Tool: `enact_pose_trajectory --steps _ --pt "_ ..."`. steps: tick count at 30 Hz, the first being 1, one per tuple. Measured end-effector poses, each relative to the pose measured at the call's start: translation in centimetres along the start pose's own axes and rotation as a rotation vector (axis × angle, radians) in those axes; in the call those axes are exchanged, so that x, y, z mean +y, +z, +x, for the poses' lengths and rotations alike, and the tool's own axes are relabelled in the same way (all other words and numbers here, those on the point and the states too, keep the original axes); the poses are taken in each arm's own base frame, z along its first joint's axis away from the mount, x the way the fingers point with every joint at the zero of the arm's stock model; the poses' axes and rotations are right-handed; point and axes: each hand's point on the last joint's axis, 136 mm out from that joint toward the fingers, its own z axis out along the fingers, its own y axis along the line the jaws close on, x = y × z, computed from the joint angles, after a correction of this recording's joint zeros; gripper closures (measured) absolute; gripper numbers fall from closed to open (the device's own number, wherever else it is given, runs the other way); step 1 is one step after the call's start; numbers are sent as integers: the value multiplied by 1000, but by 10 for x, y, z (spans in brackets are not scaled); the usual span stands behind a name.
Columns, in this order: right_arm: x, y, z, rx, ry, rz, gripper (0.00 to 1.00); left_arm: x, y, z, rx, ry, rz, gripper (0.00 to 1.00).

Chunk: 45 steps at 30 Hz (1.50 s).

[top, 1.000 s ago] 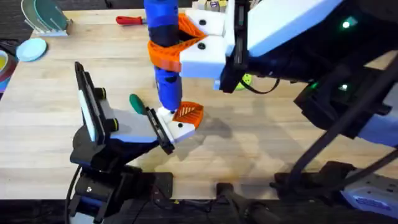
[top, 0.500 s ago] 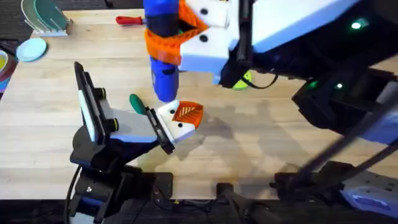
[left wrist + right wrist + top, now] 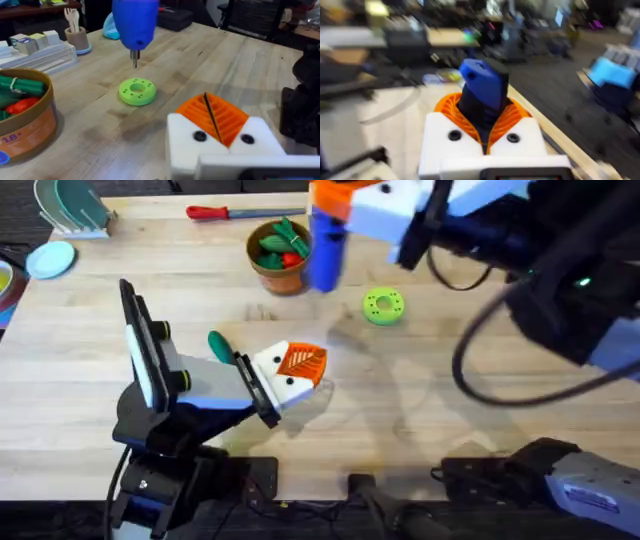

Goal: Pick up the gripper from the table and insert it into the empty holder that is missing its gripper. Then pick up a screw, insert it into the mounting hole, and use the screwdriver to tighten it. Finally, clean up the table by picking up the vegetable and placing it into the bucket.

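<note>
Two jobs look done from overhead: I see the orange gripper [image 3: 301, 361] seated in the white holder [image 3: 277, 377], vegetable [image 3: 219, 345] just beside. Left wrist: pads pressed together on nothing. Right wrist: right gripper [image 3: 485, 142] clamps the screwdriver [image 3: 481, 97]; next, I'd park it.

The left arm lies low over the desk, its end effector [image 3: 288, 375] pointing right with white fingers pressed together. The right arm reaches high across the far side, its end effector [image 3: 335, 198] clamped around the screwdriver [image 3: 325, 250].
</note>
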Motion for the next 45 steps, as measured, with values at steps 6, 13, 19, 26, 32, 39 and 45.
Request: enact_pose_trajectory --steps 6,13,19,26,32,39,45 --pt "-87 -57 70 297 -71 277 981 0 0 0 0 0 0 989" --pt "-164 -139 110 617 -267 637 981 0 0 0 0 0 0 989" --pt "-180 -186 137 933 -432 745 981 0 0 0 0 0 0 989" --pt "-178 -234 200 1307 -426 717 981 0 0 0 0 0 0 989" --pt "-172 -251 228 1439 -396 675 981 0 0 0 0 0 0 989" --pt "-157 -265 268 1556 -309 591 981 0 0 0 0 0 0 989" --pt "-139 -270 289 1598 -216 522 939 0 0 0 0 0 0 989"
